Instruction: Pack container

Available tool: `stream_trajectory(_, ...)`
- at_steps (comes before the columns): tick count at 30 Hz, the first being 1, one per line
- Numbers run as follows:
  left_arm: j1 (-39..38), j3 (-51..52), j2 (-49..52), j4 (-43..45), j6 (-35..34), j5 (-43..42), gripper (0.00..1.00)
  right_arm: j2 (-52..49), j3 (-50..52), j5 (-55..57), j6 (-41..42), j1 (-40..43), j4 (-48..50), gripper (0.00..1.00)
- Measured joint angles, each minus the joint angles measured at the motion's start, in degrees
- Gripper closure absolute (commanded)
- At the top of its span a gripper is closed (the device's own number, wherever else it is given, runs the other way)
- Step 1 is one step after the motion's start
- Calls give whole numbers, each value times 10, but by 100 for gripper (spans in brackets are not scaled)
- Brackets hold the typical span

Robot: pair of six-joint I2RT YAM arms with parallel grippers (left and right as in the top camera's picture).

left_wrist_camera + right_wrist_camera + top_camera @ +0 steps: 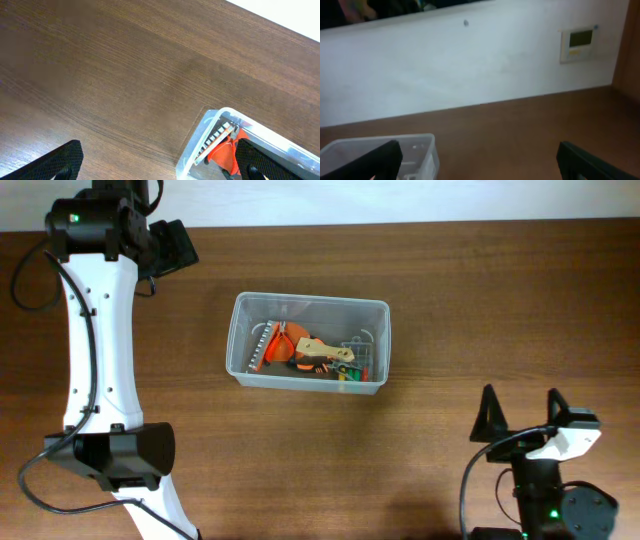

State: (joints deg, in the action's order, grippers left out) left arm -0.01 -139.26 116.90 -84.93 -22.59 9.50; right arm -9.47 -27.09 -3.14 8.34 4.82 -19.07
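The container, a clear plastic tub, sits mid-table. Inside lie orange-handled pliers, a wooden-handled tool and a small clear case of coloured bits. My left gripper hovers open at the far left, well away from the tub. In the left wrist view its empty gripper frames bare wood and the container's corner, with the orange pliers showing inside. My right gripper stands open near the front right. The right wrist view shows that gripper empty, the container at lower left.
Brown wooden table all round the tub. The left arm's white links run down the left side. A white wall with a small panel stands behind the table's far edge.
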Motion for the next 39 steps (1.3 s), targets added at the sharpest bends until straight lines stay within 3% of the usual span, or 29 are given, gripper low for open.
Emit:
stream_trajectory(13, 0, 0, 0, 0, 0, 0, 1, 74, 155, 0, 0, 0, 93, 1)
stream_trajectory(28, 0, 0, 0, 0, 0, 0, 1, 86, 219, 0, 2, -2, 115, 1)
stream_trajectory(39, 0, 0, 0, 0, 0, 0, 1, 86, 263, -3, -38, -58, 160, 1)
